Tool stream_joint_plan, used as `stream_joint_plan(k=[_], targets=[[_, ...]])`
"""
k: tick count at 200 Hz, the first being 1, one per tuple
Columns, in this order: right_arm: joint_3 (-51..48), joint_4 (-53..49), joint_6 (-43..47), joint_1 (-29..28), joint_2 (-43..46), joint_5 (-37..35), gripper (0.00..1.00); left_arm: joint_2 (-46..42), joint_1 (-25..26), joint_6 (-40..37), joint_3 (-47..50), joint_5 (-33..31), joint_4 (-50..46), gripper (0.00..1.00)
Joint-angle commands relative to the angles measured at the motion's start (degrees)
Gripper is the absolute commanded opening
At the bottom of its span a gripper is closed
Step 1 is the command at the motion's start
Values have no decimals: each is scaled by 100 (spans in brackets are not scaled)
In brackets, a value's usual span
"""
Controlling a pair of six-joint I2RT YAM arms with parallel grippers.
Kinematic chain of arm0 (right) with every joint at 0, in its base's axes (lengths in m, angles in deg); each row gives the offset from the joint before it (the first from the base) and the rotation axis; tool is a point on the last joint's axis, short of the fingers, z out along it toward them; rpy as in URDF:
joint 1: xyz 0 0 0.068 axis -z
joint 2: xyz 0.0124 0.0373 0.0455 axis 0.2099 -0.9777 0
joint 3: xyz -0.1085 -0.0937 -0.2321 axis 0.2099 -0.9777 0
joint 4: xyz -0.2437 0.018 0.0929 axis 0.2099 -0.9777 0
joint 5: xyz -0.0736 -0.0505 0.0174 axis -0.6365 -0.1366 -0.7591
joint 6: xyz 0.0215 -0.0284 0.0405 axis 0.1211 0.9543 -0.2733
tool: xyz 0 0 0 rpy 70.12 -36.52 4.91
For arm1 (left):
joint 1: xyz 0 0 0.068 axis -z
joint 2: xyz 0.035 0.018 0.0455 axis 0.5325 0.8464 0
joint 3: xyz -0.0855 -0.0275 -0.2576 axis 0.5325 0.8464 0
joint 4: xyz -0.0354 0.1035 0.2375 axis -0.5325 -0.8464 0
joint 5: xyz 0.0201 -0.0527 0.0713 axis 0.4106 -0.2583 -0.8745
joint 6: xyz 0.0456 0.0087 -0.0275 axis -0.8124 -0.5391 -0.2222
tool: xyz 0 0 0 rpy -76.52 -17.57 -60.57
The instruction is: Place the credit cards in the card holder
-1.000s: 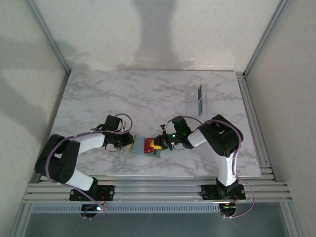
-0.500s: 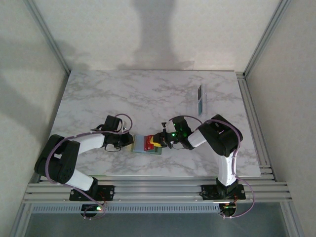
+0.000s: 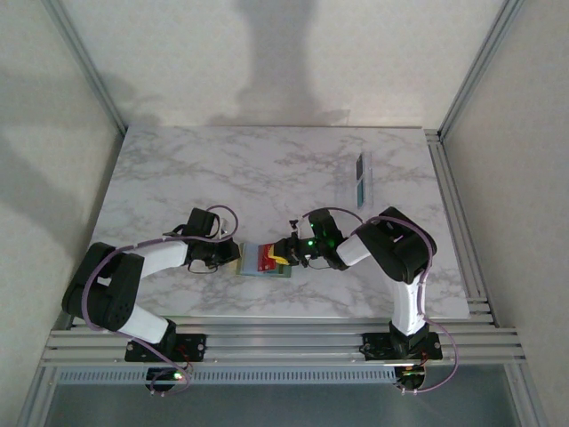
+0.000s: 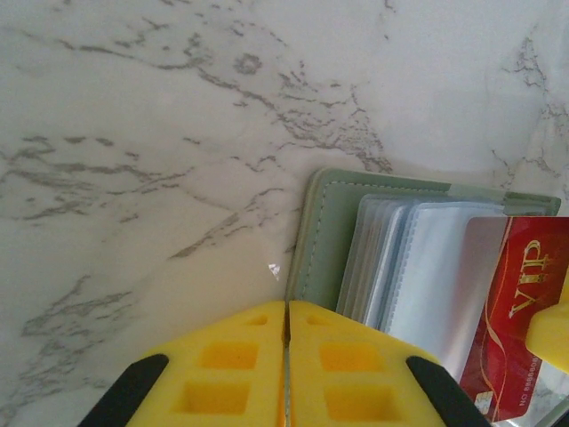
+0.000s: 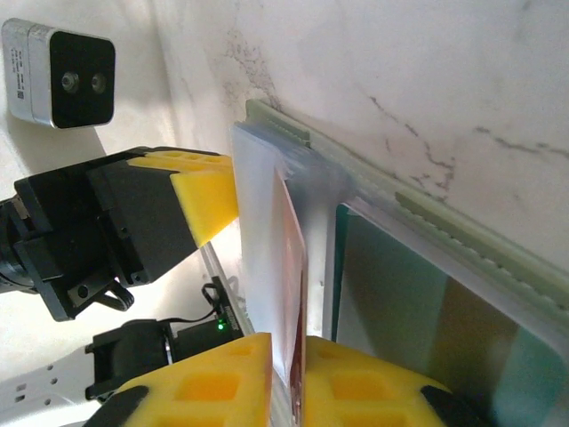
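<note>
Red card in right end effector, over open card holder

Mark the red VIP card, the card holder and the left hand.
red VIP card (image 4: pixel 523 289), left wrist view, on its gold lettering
card holder (image 4: pixel 318 240), left wrist view, green stitched cover
left hand (image 4: pixel 286 313), left wrist view, where shut fingertips meet

A white, grey-veined marble counter is sitting inside a pale enclosure, with plain off-white walls rising beyond its far and side edges. Aluminium rails are running along its near edge, and a soft shadow is falling on the far wall.
</note>
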Motion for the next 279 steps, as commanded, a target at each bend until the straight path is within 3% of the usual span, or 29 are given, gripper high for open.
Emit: stream_joint_plan(k=[1, 38, 73, 102, 164, 191, 236, 279], targets=[[56, -910, 376, -158, 165, -227, 20, 29, 32, -94, 216, 248, -469, 7], [127, -1856, 863, -158, 514, -378, 27, -44, 32, -75, 177, 277, -504, 7], [197, -2306, 1083, -158, 569, -394, 27, -101, 32, -57, 210, 289, -487, 7], [215, -2089, 953, -174, 530, -332, 4, -181, 57, -26, 212, 373, -466, 6], [493, -1225, 294, -363, 51, -210, 0, -193, 190, 89, 259, 400, -325, 6], [486, -1382, 396, -364, 106, -314, 8, -205, 178, 85, 223, 224, -429, 5], [526, -2810, 1182, -363, 627, -738, 27, -175, 138, 165, 271, -5, -440, 0], [554, -3549, 1571, -369, 885, -973, 29, -142, 129, 143, 204, -134, -535, 0]])
